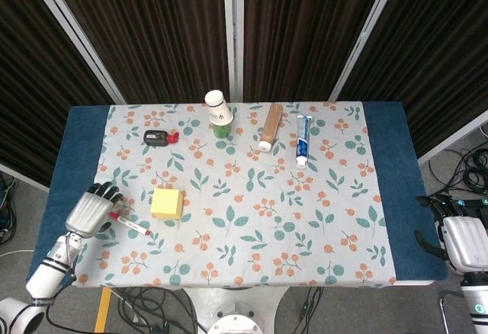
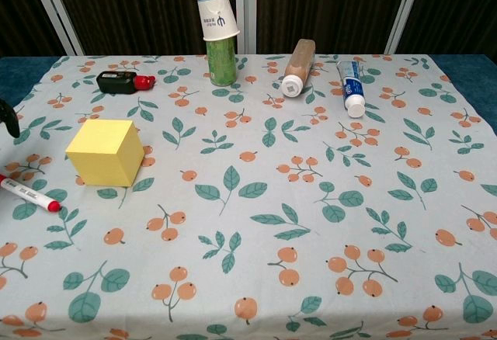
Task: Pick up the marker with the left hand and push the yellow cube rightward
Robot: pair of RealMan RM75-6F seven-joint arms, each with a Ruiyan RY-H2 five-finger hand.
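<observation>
One floral tablecloth (image 1: pixel 252 219) over blue table (image 1: pixel 76 166), dark curtains (image 1: pixel 152 29) behind; left robot hand (image 1: pixel 91 210) empty, fingers apart

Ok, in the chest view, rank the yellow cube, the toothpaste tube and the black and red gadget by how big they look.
1. Yellow cube, clearly largest, though it sits nearest the camera.
2. Toothpaste tube.
3. Black and red gadget, a little smaller than the tube; both lie far back, so that gap is less sure.

Setting: robot lab or test bay. Evidence: worktop (image 1: pixel 389 189) under a leaf-print cloth (image 1: pixel 252 197), dark curtains (image 1: pixel 152 29) on metal frames behind, loose cables (image 1: pixel 465 166) on a grey floor.
</observation>
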